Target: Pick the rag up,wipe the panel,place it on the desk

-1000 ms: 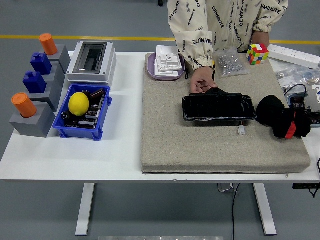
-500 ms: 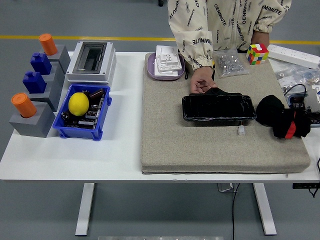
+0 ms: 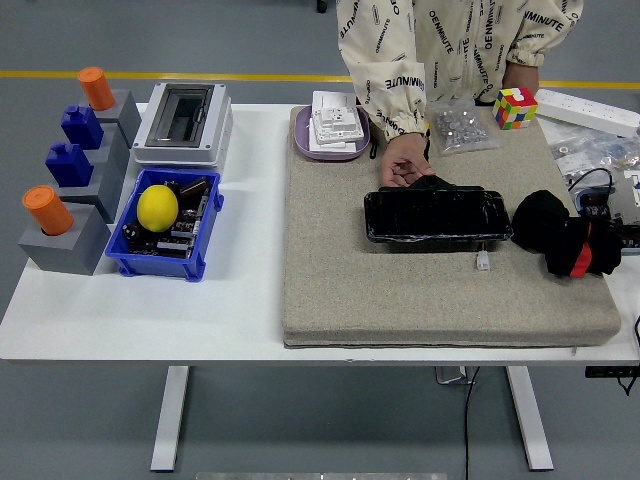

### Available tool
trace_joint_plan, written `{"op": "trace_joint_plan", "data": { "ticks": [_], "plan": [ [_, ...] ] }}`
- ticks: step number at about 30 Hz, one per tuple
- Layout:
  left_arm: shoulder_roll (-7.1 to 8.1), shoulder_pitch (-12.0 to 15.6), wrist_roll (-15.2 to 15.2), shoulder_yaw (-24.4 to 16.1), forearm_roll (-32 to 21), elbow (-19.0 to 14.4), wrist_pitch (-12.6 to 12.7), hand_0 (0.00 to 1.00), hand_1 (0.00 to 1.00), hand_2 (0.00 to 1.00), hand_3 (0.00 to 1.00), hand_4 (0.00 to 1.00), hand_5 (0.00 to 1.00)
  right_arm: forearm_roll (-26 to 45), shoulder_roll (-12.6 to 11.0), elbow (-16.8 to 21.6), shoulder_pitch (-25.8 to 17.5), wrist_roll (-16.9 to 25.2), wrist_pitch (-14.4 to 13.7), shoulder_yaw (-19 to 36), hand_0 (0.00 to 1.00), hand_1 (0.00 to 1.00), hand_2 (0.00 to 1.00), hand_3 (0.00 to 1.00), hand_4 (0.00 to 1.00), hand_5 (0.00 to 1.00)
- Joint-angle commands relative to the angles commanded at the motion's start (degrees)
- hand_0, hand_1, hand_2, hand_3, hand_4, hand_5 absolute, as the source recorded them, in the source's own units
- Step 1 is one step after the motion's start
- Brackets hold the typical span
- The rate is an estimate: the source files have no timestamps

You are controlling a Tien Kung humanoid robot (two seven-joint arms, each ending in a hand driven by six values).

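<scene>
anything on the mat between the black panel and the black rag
Head view: no object between the black panel and black rag; only a sliver of bare mat. A small white connector lies just below.

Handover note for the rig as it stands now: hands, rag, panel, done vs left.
Right hand: raised well above the table; grip unclear. Left hand out of view.
Panel: black, flat on the grey mat, centre-right. A person's hand rests at its far-left corner.
Rag: cannot pick it out for certain; something black lies by the person's hand.
Done: nothing visibly.
Left: pick up rag, wipe panel, set rag on desk.
</scene>
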Motion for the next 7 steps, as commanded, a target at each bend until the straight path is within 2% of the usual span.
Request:
{"op": "trace_joint_plan", "data": {
  "ticks": [7],
  "plan": [
    [-0.14, -0.1, -0.07, 0.22, -0.29, 0.0, -0.04, 0.642, 0.692, 0.733, 0.564, 0.592, 0.467, 1.16, 0.08, 0.15, 0.19, 0.09, 0.39, 0.49, 0.745, 0.701, 0.789, 0.767, 0.998, 0.601]
  ]
}}
